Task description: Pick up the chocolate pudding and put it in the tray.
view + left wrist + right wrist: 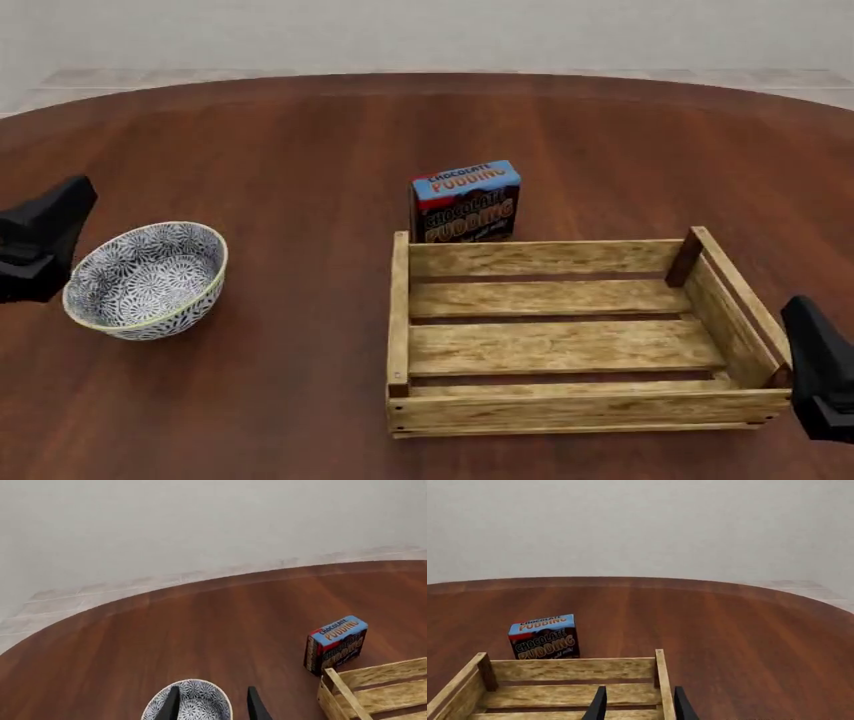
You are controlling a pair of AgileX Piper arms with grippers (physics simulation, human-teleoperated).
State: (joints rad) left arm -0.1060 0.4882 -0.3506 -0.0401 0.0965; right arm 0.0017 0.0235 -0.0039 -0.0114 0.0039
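Chocolate pudding (465,201) stands upright on the desk (294,130), just beyond the far wall of the tray (561,258). Left gripper (212,700) and right gripper (637,700) both show jaws apart, holding nothing. Risk: a careless reach could knock the carton over, or catch the tray wall beside it

Chocolate pudding (465,201) stands upright just behind tray (577,405).
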